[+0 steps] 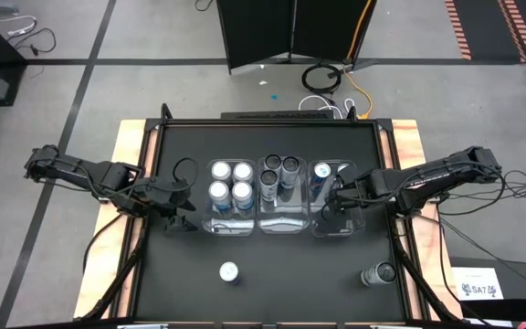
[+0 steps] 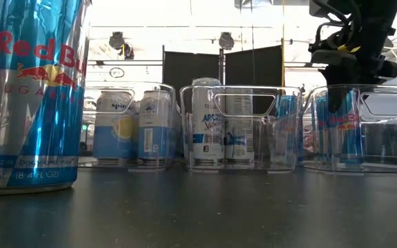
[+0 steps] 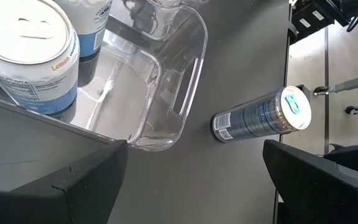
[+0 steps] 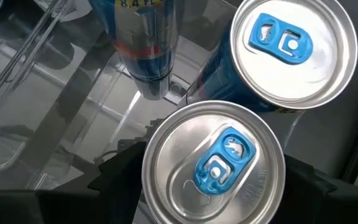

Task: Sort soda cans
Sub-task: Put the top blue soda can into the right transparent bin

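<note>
Cans: four in left bin (image 1: 229, 222), three in middle bin (image 1: 281, 222); right gripper (image 1: 332, 195) spread around one; left gripper (image 1: 183, 196) spread, empty.

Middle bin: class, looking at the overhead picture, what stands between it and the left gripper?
In the high view, the left bin with four white-topped cans stands between the left gripper and the middle bin.

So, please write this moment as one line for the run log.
right gripper: over right clear plastic bin, jaws around blue silver-topped soda can | left gripper: open, beside left bin | loose cans on table: two
</note>
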You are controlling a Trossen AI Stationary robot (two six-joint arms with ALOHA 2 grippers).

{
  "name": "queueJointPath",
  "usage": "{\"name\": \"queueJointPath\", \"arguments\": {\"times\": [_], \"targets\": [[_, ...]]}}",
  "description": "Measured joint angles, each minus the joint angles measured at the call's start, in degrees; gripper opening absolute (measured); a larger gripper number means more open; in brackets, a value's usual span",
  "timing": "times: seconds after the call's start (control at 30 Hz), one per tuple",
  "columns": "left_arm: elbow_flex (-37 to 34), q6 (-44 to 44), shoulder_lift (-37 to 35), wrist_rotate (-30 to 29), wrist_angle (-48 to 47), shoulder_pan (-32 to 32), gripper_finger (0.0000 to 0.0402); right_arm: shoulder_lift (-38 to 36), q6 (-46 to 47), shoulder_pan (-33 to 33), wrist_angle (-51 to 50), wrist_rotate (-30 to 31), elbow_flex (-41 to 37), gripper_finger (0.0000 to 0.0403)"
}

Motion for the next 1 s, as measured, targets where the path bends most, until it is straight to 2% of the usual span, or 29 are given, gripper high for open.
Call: {"name": "queueJointPath", "arguments": {"times": [0.2,0.4,0.8,1.0], "targets": [[0.00,0.02,0.01,0.00,0.00,0.00,0.0382,0.00,0.19,0.02,0.03,0.04,0.00,0.0274],[0.00,0.02,0.00,0.00,0.00,0.00,0.0382,0.00,7.03,0.03,-2.47,0.52,0.02,0.0274],[0.00,0.04,0.02,0.00,0.00,0.00,0.0382,0.00,3.09,0.09,0.86,0.45,0.02,0.0276],[0.00,0.07,0.02,0.00,0.00,0.00,0.0382,0.00,3.12,0.09,1.05,0.46,0.02,0.0301]]}}
